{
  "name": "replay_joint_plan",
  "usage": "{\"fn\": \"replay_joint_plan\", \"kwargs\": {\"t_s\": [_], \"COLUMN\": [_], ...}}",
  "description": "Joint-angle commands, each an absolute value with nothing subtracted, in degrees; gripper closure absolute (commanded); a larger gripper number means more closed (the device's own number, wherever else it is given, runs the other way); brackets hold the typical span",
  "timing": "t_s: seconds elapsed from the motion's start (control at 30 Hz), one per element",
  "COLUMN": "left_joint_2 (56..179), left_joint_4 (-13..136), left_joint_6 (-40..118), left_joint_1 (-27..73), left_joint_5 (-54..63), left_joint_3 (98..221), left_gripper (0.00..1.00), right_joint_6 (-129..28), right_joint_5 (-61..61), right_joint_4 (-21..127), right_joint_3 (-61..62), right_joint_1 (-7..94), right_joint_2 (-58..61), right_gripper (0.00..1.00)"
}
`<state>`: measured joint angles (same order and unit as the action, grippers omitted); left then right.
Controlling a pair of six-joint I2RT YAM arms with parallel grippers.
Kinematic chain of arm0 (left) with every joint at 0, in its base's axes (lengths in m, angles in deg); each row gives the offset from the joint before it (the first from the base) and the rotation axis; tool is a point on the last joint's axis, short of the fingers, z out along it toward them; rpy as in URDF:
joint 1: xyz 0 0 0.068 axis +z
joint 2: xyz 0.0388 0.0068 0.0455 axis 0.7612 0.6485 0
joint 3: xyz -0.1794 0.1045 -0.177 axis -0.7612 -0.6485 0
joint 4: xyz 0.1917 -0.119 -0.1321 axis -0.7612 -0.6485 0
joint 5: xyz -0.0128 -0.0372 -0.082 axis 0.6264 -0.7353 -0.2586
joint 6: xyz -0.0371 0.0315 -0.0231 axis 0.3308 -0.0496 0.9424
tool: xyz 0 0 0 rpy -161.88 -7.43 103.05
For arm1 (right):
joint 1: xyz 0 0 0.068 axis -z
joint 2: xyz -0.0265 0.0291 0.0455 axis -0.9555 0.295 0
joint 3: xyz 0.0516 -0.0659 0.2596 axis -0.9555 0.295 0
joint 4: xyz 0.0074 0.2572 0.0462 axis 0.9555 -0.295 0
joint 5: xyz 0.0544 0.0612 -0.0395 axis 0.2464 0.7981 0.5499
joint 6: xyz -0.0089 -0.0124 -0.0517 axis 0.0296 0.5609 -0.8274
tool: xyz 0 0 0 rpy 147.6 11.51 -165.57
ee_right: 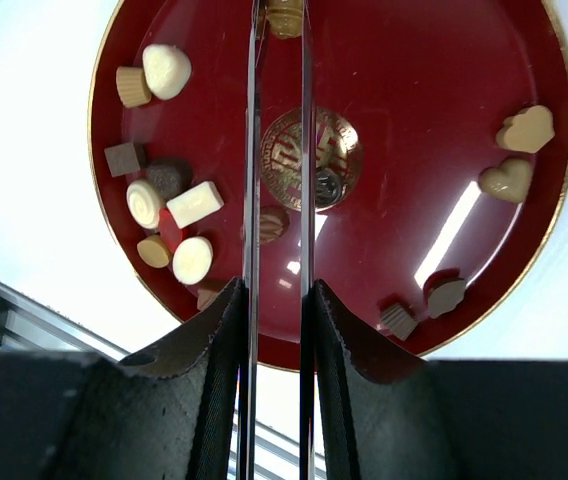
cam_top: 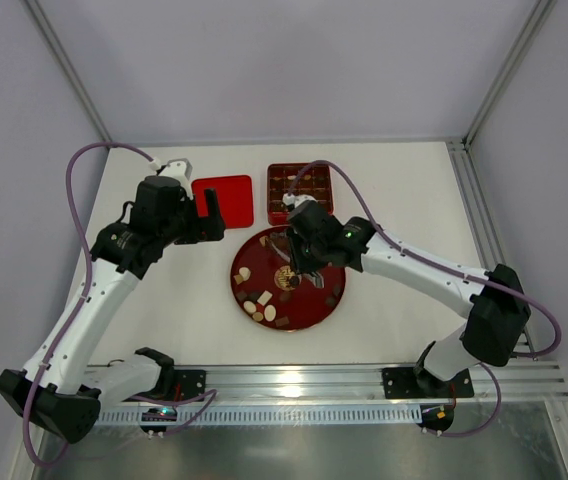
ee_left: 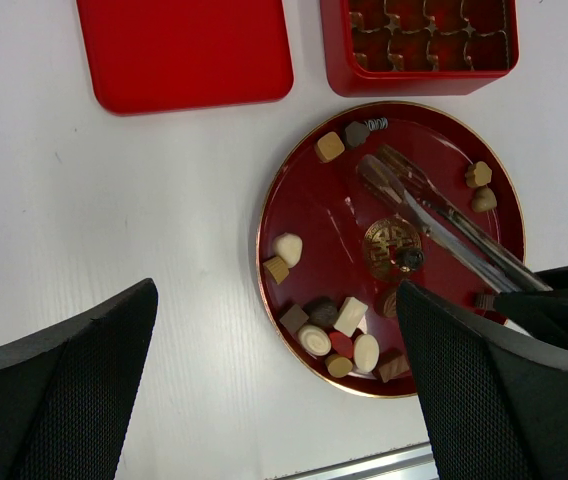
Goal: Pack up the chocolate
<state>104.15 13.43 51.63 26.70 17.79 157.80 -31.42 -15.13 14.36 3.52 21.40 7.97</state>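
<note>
On the round red plate [cam_top: 335, 300], at the centre of the top view, we find the chocolate [ee_left: 351, 316]: small loose pieces, dark brown, light brown and cream-white. In the left wrist view we note a cluster at the plate's lower left, two pieces at its left edge, two near its top edge and a heart and a flower-like shape at its upper right. The right wrist view adds two brown pieces at the plate's lower right. A gold emblem [ee_right: 329, 145] marks the plate's middle.

Over the plate hang metal tongs [ee_right: 254, 150], held at the handle end by the right gripper [ee_right: 276, 292], its jaws clenched on them. The two blades run up the middle of the right wrist view, close together and parallel. A light-brown piece shows between their tips at the top edge. We cannot tell whether the blades touch it.

Above the plate in the top view stands a red box [cam_top: 300, 190] divided into square compartments, just beside the plate's top edge. Left of the box lies a flat red lid [cam_top: 223, 200], apart from the plate. All rest on the white bench [cam_top: 404, 200].

The left gripper [cam_top: 211, 214] hovers over the bench to the left of the plate, just below the lid. Its jaws are released, wide apart, grasping nothing. In the left wrist view its two black fingers [ee_left: 64, 390] fill the bottom corners.
</note>
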Motion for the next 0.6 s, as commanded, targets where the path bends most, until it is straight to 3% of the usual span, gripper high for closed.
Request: {"fn": "replay_joint_plan", "kwargs": {"t_s": [0.0, 0.33, 0.57], "left_joint_2": [103.00, 103.53, 103.26], "left_joint_4": [13.68, 13.86, 13.77], "left_joint_6": [51.68, 51.68, 51.33], "left_joint_1": [26.63, 26.63, 26.63], "left_joint_5": [17.79, 17.44, 17.96], "left_joint_3": [158.88, 158.97, 158.80], "left_gripper": [0.00, 0.00, 0.00], "right_joint_6": [-33.34, -36.41, -37.47], "right_joint_5": [-12.37, -9.11, -8.67], "right_joint_4": [16.42, 19.32, 20.82], "right_joint_3": [0.16, -7.48, -15.73], "right_joint_1": [24.41, 37.06, 41.64], "right_joint_2": [4.80, 8.66, 19.10], "right_gripper": [0.66, 0.66, 0.66]}}
